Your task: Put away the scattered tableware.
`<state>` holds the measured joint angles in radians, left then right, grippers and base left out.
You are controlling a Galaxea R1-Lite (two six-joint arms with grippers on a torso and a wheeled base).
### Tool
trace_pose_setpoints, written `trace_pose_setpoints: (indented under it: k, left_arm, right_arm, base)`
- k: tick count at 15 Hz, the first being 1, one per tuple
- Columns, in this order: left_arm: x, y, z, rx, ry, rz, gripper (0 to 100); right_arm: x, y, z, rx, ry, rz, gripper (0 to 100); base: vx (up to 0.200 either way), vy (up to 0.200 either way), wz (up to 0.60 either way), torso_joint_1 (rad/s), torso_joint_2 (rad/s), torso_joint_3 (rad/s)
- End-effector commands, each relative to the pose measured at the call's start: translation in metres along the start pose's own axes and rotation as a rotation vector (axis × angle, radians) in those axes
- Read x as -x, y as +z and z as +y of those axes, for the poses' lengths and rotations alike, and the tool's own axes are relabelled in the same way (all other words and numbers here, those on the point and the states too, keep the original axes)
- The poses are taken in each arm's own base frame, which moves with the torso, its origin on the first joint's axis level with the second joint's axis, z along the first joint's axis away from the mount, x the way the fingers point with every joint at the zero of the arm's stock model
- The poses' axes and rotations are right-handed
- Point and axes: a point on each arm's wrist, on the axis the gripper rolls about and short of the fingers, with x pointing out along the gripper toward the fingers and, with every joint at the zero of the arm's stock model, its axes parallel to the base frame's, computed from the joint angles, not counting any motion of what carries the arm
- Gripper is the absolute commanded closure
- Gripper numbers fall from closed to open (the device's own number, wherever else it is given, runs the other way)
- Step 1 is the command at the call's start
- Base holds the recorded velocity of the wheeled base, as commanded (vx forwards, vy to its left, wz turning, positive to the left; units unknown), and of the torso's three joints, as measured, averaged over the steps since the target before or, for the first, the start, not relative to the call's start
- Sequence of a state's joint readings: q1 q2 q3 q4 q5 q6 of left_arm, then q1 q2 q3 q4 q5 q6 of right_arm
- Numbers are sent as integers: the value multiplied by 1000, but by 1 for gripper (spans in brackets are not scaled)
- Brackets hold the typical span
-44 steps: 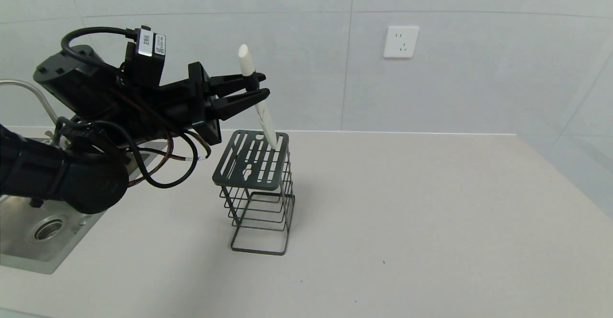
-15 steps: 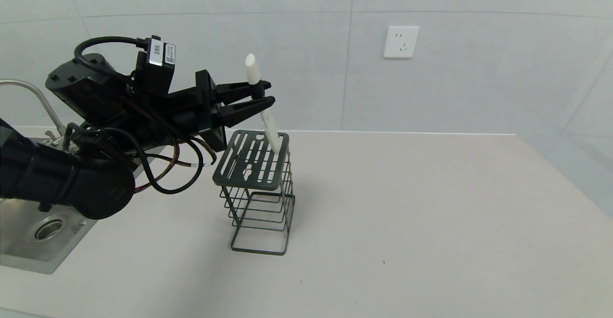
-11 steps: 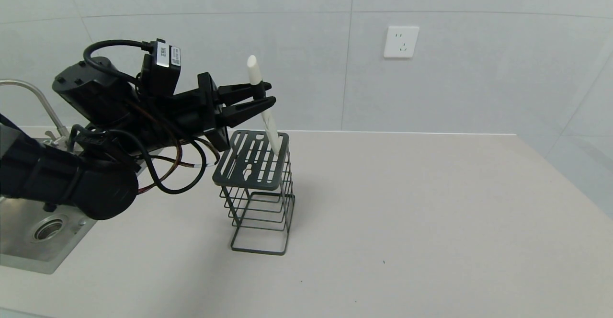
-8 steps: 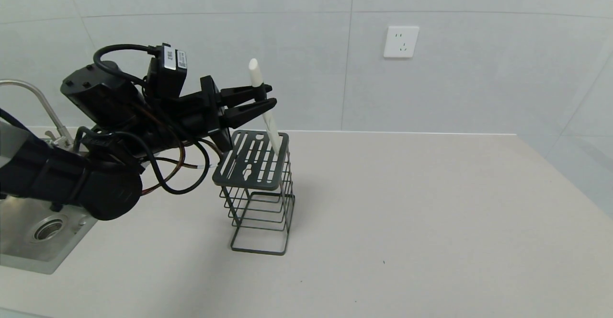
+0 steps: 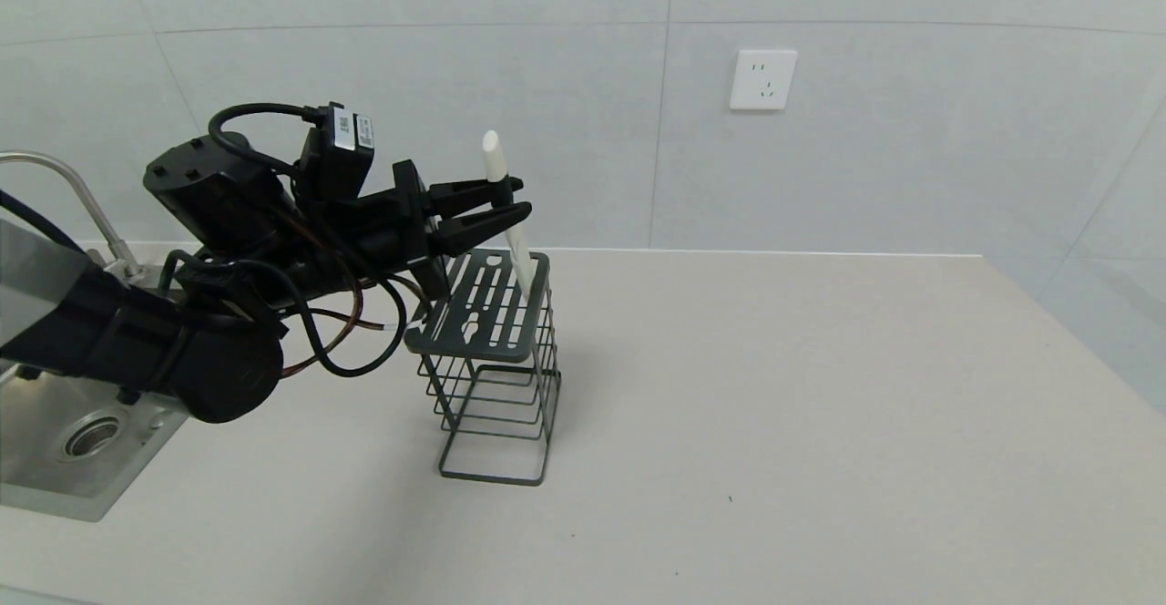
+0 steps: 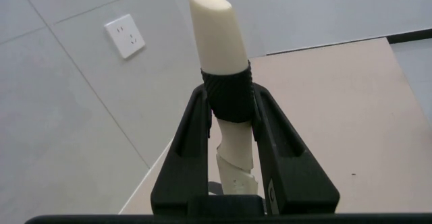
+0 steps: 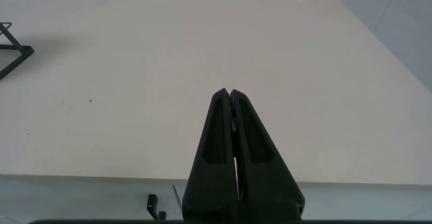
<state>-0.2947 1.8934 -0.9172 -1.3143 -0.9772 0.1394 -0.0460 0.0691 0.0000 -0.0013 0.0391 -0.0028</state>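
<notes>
My left jaws pinch the slim cream-white utensil [image 5: 494,157] by its textured black band, tip at the dark slotted wire rack [image 5: 465,347]. It looks light, stiff and probably slippery. Right jaws closed, empty.

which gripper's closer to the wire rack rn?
Left. The left gripper holds a white utensil right over the rack; the right gripper sits over bare counter, well away from it.

White stickers [image 5: 351,128] on the camera block [image 5: 335,166] behind the left gripper [image 5: 519,197], print too small to read
</notes>
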Motion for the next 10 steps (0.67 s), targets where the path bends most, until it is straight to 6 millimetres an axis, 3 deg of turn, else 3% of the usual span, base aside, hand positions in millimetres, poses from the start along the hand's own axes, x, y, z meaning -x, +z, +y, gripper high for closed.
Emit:
trace_pose_setpoints:
  k: [1, 10]
  left_arm:
    - [-1, -8, -2, 20, -4, 12, 100]
    - [-2, -23, -3, 44, -8, 35, 100]
  right_arm:
    - [0, 0, 0, 0, 1, 1, 100]
    - [0, 0, 0, 0, 1, 1, 100]
  base:
    - [0, 0, 0, 0, 0, 0]
    - [0, 0, 0, 0, 0, 0]
